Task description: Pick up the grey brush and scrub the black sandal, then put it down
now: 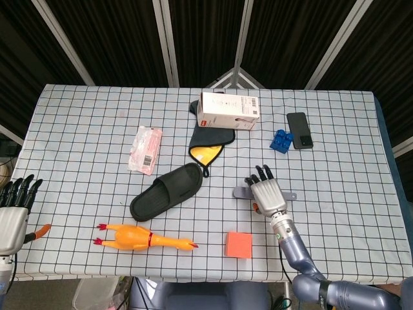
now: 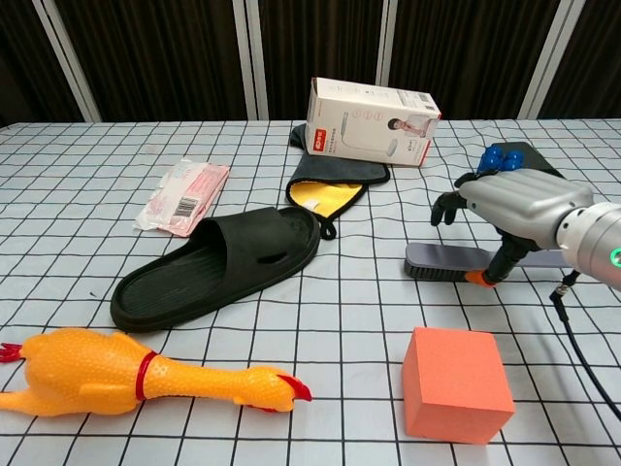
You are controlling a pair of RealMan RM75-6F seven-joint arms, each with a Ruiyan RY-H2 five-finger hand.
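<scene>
Grey brush (image 2: 456, 260): it lies flat on the checked counter (image 1: 84, 129), bristles down, to the right of the sandal and well apart from it. Its long thin handle runs off to the right, under the right hand.
Black sandal (image 2: 218, 267): it lies sole down near the middle of the counter, slanting from front left to back right. Nothing touches it.
Right hand (image 2: 509, 209): it hangs right over the brush handle. The fingers are apart and bent down, and the thumb with the orange tip reaches down next to the handle. It holds nothing yet.
Left hand (image 1: 11, 216): it waits at the far left edge of the counter, fingers straight and apart, holding nothing.
How the brush will feel: I think it is hard plastic, light and stiff, so it will not bend. The handle looks smooth and flat, so it could slide or spin when pushed.
Where to hold: the middle of the handle looks best, thumb on one side and fingers on the other. Keep off the bristle end, so the bristles can rub the sandal.
What could go wrong: the handle lies low on the cloth, so the fingers may push it away and miss it.
How far along: just starting. The brush is not picked up and no scrubbing is done.
Other things near: an orange block (image 2: 456, 383) sits in front of the brush, and a blue toy brick (image 1: 279, 139) behind it.
</scene>
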